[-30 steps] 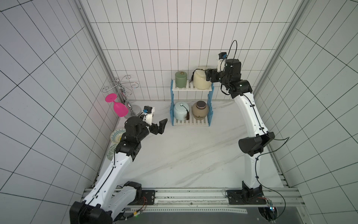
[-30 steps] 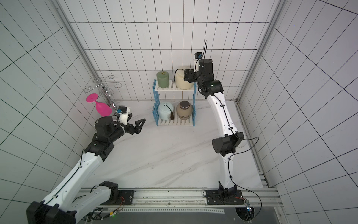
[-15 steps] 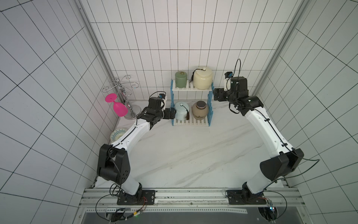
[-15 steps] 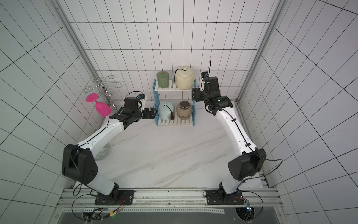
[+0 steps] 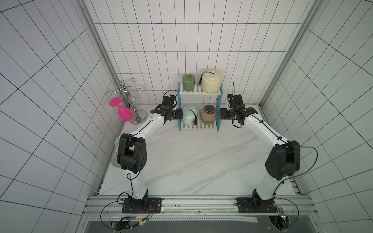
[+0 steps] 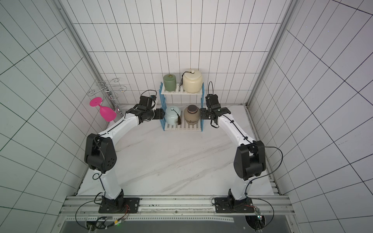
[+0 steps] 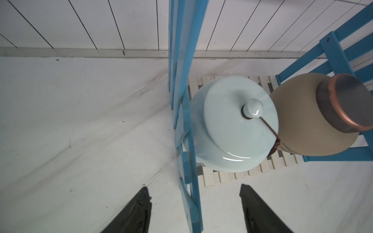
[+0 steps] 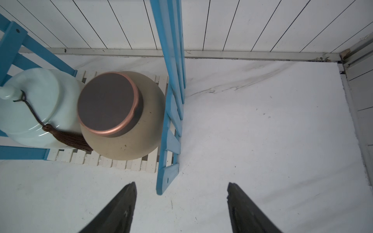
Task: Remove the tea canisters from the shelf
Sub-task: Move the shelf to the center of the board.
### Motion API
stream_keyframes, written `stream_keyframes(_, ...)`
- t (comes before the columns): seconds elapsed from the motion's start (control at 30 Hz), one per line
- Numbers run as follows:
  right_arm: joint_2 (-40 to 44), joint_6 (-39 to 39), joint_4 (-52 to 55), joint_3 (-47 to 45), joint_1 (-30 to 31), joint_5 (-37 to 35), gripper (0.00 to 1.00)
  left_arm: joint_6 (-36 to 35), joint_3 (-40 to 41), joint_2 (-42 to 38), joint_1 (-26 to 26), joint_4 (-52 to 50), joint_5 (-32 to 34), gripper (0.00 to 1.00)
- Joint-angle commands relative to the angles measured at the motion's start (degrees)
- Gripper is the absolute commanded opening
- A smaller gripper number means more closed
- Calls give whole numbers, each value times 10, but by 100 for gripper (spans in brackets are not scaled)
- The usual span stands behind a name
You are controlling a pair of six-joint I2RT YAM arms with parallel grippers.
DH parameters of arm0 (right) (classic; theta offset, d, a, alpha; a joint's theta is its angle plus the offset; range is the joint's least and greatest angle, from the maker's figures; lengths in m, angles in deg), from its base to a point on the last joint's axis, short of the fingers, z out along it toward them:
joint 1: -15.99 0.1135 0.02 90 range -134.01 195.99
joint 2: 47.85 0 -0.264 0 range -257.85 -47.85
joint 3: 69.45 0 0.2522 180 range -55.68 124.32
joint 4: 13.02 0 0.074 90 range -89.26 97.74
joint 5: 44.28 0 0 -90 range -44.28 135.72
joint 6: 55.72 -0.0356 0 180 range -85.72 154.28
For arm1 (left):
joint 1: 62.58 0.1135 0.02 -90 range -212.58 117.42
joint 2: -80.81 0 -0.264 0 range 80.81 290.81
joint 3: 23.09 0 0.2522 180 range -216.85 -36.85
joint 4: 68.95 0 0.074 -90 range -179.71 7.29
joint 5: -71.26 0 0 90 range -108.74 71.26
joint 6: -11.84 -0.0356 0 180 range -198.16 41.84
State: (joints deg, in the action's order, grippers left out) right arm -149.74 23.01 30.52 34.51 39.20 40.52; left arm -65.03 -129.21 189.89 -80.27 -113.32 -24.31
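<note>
Both arms reach fwd, L end effector & R end effector w/ jaws apart.

A silver wire stand rises at the worktop's back left corner, its round base on the marble. A pink goblet tilts against it, foot up. Two patterned bowls sit along the left wall, mostly hidden. White tiled walls enclose the scene.
</note>
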Motion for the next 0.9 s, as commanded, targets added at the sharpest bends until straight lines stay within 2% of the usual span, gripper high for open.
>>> stream_keyframes(0.0,-24,-15,-6,9,-4,3,70,-5,-24,18,-1,-18,8,65)
stream_keyframes(0.2,-67,-17,-5,27,-5,0,59,-6,-41,36,-1,-33,15,49)
stream_keyframes(0.37,-77,-24,-3,26,-4,8,44,-1,-36,28,-4,-36,7,44)
stream_keyframes(0.57,-73,-25,-1,24,-3,11,28,0,-36,31,-6,-38,3,17)
stream_keyframes(0.73,-64,-24,6,22,1,11,14,0,-30,21,-8,-39,2,2)
stream_keyframes(0.87,-54,-24,10,17,4,13,6,1,-18,8,-14,-38,-1,0)
